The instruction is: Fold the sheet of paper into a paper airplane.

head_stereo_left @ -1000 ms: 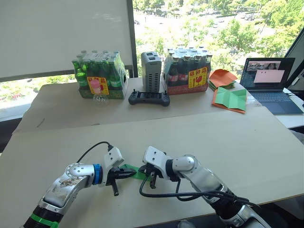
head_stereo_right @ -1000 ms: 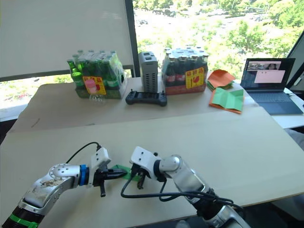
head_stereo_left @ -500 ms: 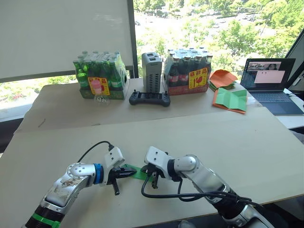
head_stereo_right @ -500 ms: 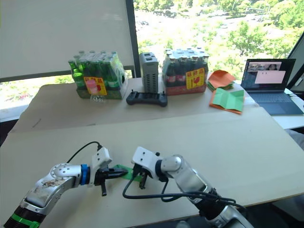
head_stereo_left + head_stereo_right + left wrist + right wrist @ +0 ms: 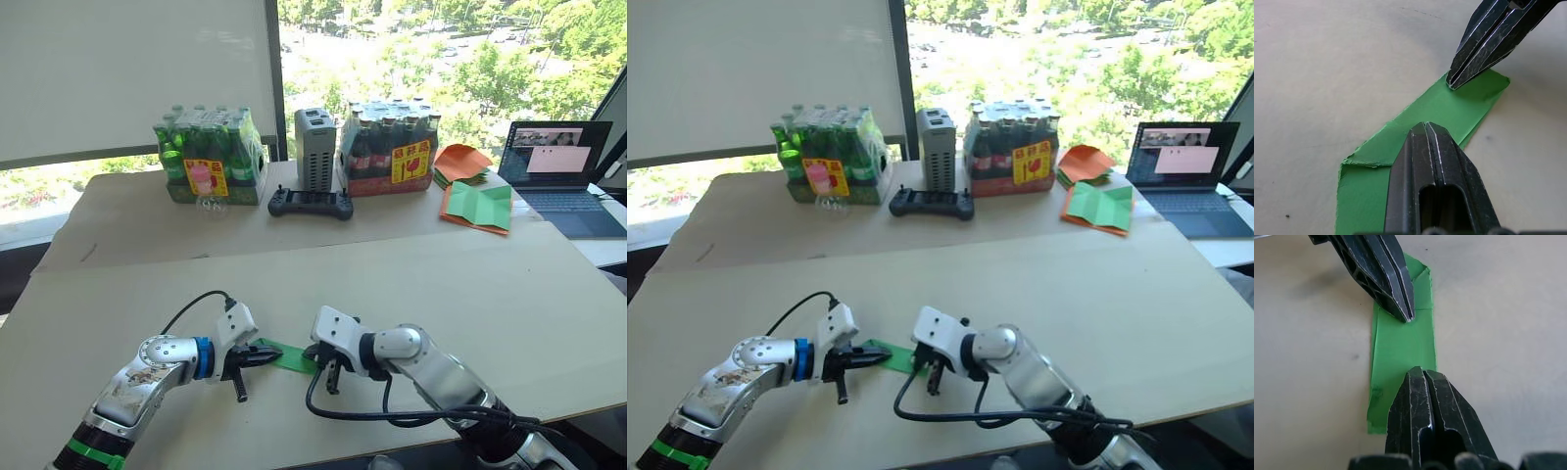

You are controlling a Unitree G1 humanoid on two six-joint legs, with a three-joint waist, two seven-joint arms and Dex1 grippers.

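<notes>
The sheet of paper [image 5: 291, 356] is bright green and lies flat on the table, folded into a slim strip with one slanted, creased end [image 5: 1366, 156]; this strip is the paper airplane's flat body. My left gripper [image 5: 269, 354] is shut, its tip pressing down on the strip's left end. My right gripper [image 5: 327, 370] is shut too, with its tip resting on the right end [image 5: 1400, 347]. In each wrist view the other gripper's shut fingers [image 5: 1484, 46] [image 5: 1381, 269] point at the far end of the paper.
On the far table stand a pack of green bottles [image 5: 204, 157], a grey box [image 5: 315, 147], a pack of dark bottles [image 5: 387, 147] and a black controller [image 5: 310, 203]. An orange paper pile with a green sheet [image 5: 477, 204] and a laptop [image 5: 558, 171] are at the far right.
My right gripper has slid to the right along the strip, so more green paper shows between the two tips. The left gripper has stayed in place.
</notes>
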